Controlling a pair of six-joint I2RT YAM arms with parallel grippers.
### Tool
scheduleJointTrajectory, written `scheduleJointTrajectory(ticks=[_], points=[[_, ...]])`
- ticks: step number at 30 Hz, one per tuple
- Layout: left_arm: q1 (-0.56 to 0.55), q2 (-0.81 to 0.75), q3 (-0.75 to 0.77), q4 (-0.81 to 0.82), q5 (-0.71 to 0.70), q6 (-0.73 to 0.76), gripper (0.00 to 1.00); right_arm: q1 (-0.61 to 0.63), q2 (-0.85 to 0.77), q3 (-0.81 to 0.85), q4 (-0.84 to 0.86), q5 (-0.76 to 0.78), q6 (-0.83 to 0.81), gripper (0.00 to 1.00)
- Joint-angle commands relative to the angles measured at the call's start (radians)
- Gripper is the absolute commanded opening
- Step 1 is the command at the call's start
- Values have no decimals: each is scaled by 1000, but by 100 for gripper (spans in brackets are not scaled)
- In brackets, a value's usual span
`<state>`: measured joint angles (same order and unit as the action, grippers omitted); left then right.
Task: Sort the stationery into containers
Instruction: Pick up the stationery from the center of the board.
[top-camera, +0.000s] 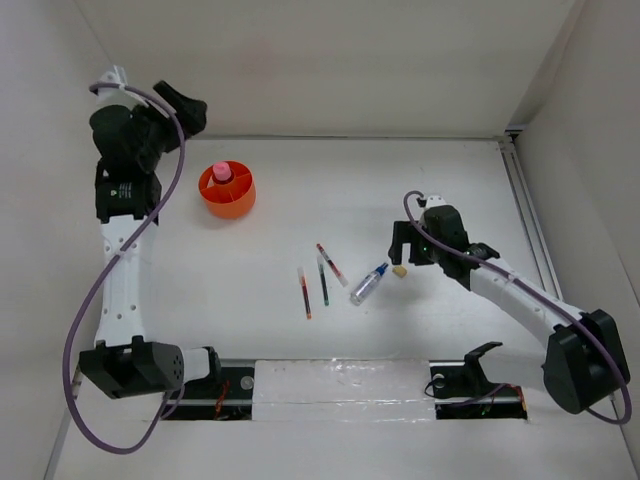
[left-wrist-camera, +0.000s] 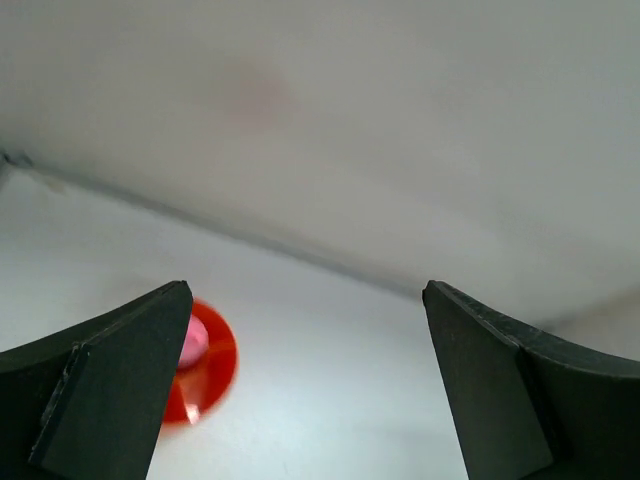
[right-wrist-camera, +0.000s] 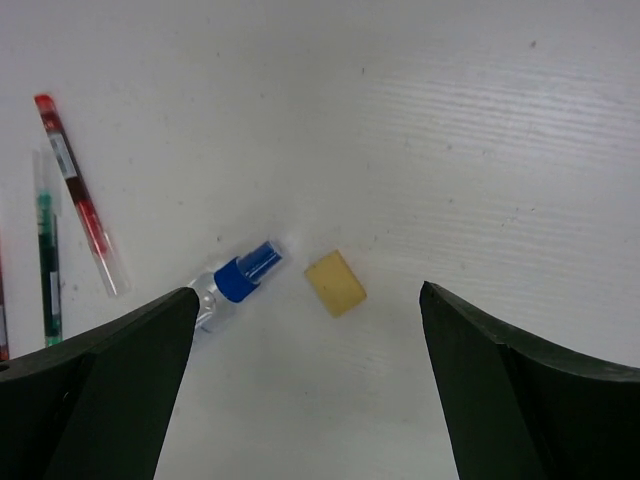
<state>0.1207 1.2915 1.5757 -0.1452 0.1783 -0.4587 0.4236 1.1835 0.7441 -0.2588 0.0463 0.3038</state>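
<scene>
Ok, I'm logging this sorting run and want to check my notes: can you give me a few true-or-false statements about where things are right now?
1. The pink-capped stubby bottle sits inside the round orange plastic tub. True.
2. The right gripper is shut on the small tan cube. False: it is open, and the cube lies free on the white table.
3. The clear blue-capped bottle lies on its side next to the tan cube. True.
4. All the pens are in the tub. False: two thin red pens and a dark-green pen lie on the table.
5. The left gripper holds a pen. False: it is open and empty.
</scene>
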Motion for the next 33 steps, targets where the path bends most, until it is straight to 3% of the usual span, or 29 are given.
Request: scheduleJointTrajectory(ticks=[1,3,6,11,14,19,22,33], points=[[-35,-37,-144,-56,298,-107,100,-3,27,-12,35,-36,-15,98],[-163,-61,-212,-88,239,-83,100,-3,36,-35,26,-13,-15,97],[-260,-92,-258,-114,211,-60,100,-13,36,-48,26,0,-15,92],[-260,-195,-393,-128,222,-26,100,-13,73,-48,15,21,-15,84],[-260,-253,-491,-152,146,11,100,0,114,-19,-10,21,-38,76],[-260,-365,-618,-162,-12,11,100,9,177,11,-33,44,-38,72],[-260,-386,-632,-185,-59,24,100,20,218,20,-33,53,-38,67],[-260,-396,-632,-185,-37,34,100,66,333,113,-86,122,-71,67]])
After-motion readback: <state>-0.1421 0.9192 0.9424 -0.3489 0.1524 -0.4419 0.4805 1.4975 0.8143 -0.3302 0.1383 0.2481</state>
